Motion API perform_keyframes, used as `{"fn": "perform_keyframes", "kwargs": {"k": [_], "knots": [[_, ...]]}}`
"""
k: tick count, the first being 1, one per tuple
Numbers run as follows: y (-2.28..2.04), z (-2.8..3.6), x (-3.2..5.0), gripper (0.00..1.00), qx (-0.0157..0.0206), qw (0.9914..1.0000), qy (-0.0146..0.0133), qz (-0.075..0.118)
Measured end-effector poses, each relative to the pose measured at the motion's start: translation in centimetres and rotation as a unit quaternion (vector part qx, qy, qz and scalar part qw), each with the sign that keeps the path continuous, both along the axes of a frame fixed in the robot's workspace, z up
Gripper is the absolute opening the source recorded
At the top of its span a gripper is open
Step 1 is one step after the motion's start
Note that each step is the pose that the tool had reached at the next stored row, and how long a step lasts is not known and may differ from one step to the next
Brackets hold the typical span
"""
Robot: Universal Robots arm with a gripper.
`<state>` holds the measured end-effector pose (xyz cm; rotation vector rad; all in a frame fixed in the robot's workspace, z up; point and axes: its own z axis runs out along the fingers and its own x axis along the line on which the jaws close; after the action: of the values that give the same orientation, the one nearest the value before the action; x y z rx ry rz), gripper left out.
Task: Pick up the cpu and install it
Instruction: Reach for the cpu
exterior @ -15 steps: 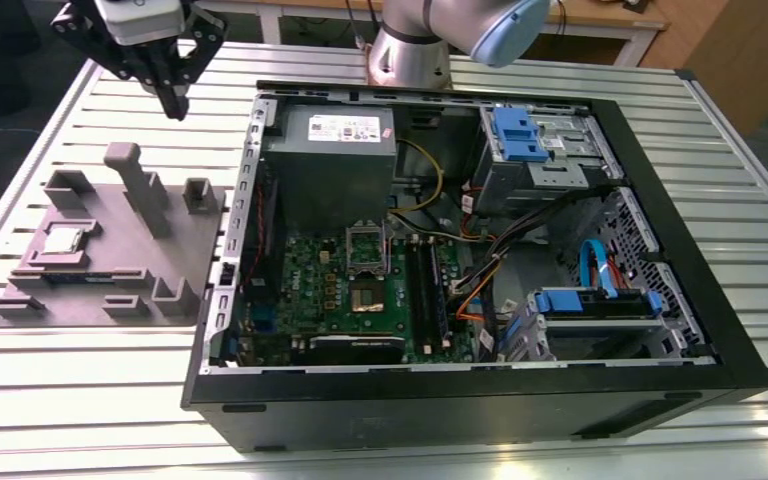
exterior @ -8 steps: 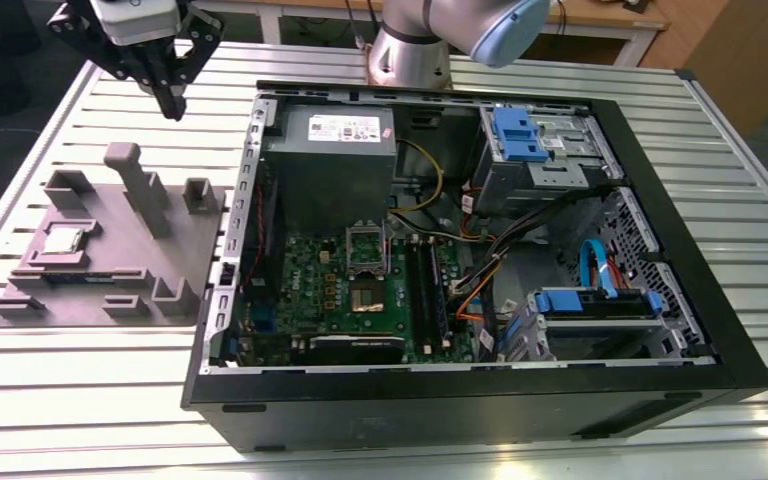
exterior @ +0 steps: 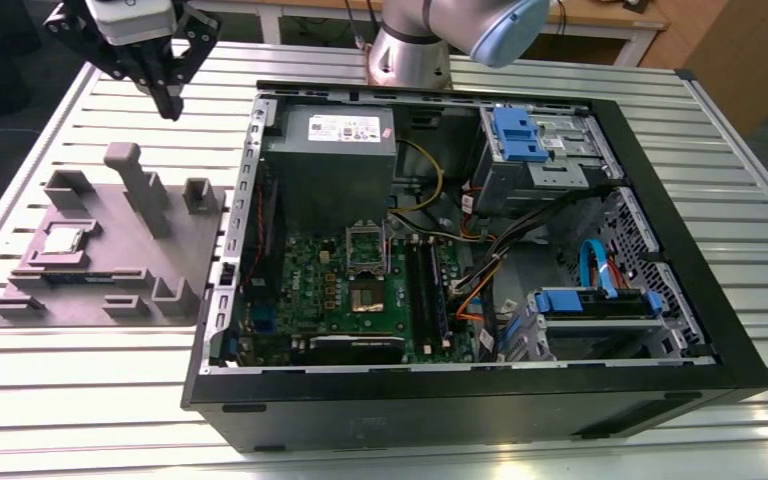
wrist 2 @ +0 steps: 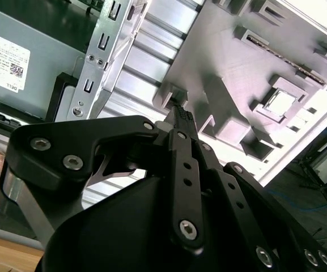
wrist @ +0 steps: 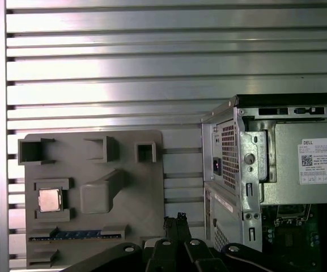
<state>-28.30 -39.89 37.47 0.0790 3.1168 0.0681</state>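
Note:
The cpu (exterior: 64, 240) is a small silvery square lying in a recess of a grey holder plate (exterior: 157, 290) on the table, at the exterior view's left. Both wrist views show the cpu (wrist: 49, 199) (wrist 2: 280, 102) from above. My gripper (exterior: 168, 103) hangs high above the table at the plate's edge beside the case, well away from the cpu, its fingers shut with nothing between them. The fingers also appear in both wrist views, where the gripper (wrist: 174, 220) (wrist 2: 180, 111) is over the plate's edge. The green board's metal-framed socket (exterior: 364, 243) lies inside the open computer case (exterior: 651, 180).
The plate carries upright grey posts (exterior: 137, 185) and a memory stick (wrist: 75, 234). Inside the case are a grey power supply box (exterior: 331, 150), blue drive brackets (exterior: 518, 130) and cables. The slatted metal table (exterior: 117, 400) surrounds both. The arm's base (exterior: 411, 55) stands behind the case.

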Motion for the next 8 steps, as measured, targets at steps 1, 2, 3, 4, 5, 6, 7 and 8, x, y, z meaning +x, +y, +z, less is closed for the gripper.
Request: {"fn": "perform_keyframes", "kwargs": {"k": [1,2,3,4,5,6,7,8], "knots": [[0.00,0.00,-0.03,0.10,0.0000,1.00000,0.0000,0.000],[0.00,0.00,-0.06,0.10,0.0000,1.00000,0.0000,0.000],[0.00,0.00,-0.08,0.10,0.0000,1.00000,0.0000,0.000],[0.00,0.00,-0.10,0.10,0.0000,1.00000,0.0000,0.000],[0.00,0.00,-0.13,0.10,0.0000,1.00000,0.0000,0.000],[0.00,0.00,-0.15,0.10,0.0000,1.00000,0.0000,0.000],[0.00,-0.01,-0.17,0.10,0.0000,1.00000,0.0000,0.000],[0.00,-0.01,-0.20,0.10,0.0000,1.00000,0.0000,0.000]]}}
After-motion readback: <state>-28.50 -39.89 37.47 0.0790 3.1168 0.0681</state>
